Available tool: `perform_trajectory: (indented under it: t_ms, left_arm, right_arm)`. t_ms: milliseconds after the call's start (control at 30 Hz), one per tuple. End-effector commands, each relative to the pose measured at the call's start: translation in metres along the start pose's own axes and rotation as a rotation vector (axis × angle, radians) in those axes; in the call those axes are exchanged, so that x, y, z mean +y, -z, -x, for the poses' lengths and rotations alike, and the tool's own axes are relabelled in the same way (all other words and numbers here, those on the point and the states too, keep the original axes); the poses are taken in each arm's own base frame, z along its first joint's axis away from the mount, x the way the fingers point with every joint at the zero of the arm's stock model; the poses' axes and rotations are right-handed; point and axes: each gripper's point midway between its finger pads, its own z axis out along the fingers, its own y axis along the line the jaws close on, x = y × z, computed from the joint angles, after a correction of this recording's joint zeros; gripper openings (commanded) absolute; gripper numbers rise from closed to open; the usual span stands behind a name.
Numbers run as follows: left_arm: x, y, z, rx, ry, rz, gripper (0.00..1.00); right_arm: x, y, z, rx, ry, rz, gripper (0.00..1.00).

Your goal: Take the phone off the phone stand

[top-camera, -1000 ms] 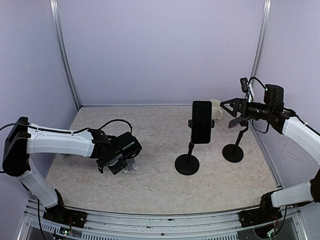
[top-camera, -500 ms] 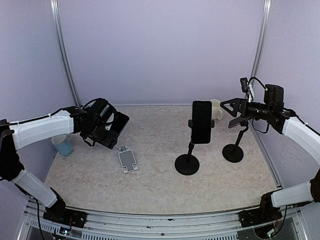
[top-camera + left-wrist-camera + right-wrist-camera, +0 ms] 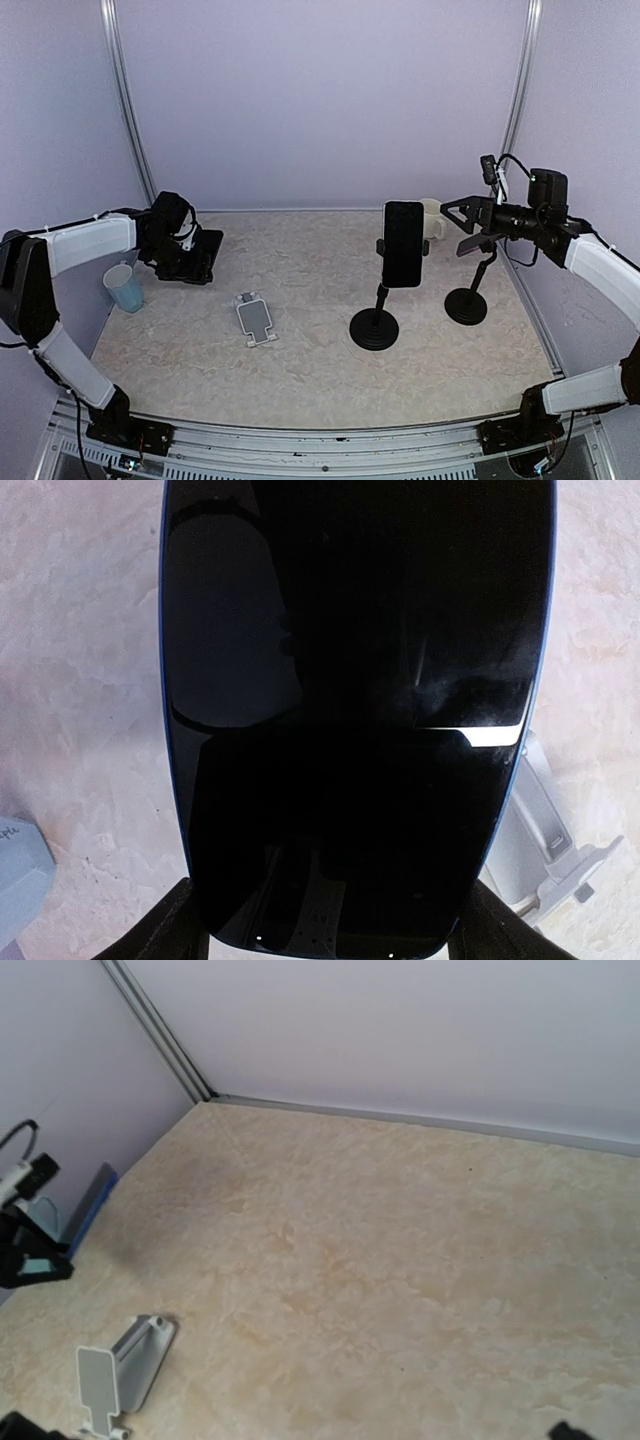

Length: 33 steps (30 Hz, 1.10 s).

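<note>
My left gripper point(image 3: 188, 262) is shut on a dark phone with a blue edge point(image 3: 203, 255), held low over the table at the far left. In the left wrist view this phone point(image 3: 350, 710) fills the frame, with my fingers point(image 3: 180, 925) at both of its lower sides. The small silver phone stand point(image 3: 255, 321) stands empty on the table; it also shows in the left wrist view point(image 3: 545, 850) and the right wrist view point(image 3: 120, 1372). My right gripper point(image 3: 466, 216) is open and empty, up at the right.
A second black phone point(image 3: 403, 243) sits on a black pole stand point(image 3: 374, 328) at mid-table. Another black pole stand point(image 3: 467, 303) is under my right gripper. A cream mug point(image 3: 432, 218) is behind the phone. A blue cup point(image 3: 125, 288) stands by the left wall.
My left arm has carried the blue-edged phone away from the silver stand, to the left and back, near the left wall. The right arm has not moved.
</note>
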Motion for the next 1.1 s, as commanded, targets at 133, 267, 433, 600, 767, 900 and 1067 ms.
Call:
perform_trajectory:
  t_ms: [133,267,433,600,767,900,1067]
  left_arm:
    - [0.006,-0.042,-0.011,0.067,0.060,-0.040,0.39]
    - [0.008,-0.059,-0.018,0.102,0.057,-0.030,0.40]
    - [0.020,-0.076,-0.025,0.136,0.091,-0.017,0.40]
    - [0.024,-0.085,-0.032,0.158,0.096,0.003,0.40]
    - [0.029,-0.091,-0.043,0.181,0.096,0.028,0.40]
    - [0.030,-0.093,-0.049,0.192,0.095,0.033,0.43]
    - [0.030,-0.096,-0.055,0.205,0.098,0.029,0.42]
  right_arm:
    - [-0.003,0.001,-0.004,-0.010,-0.006,0.007,1.00]
    - [-0.004,0.002,-0.005,-0.010,-0.001,0.000,1.00]
    - [-0.003,0.004,-0.001,-0.017,0.008,-0.005,1.00]
    - [-0.002,0.004,0.002,-0.019,0.014,-0.004,1.00]
    - [-0.002,0.004,0.003,-0.018,0.013,-0.004,1.00]
    - [0.000,0.003,0.010,-0.027,0.017,0.005,1.00]
    - [0.005,0.002,0.022,-0.044,0.022,0.025,1.00]
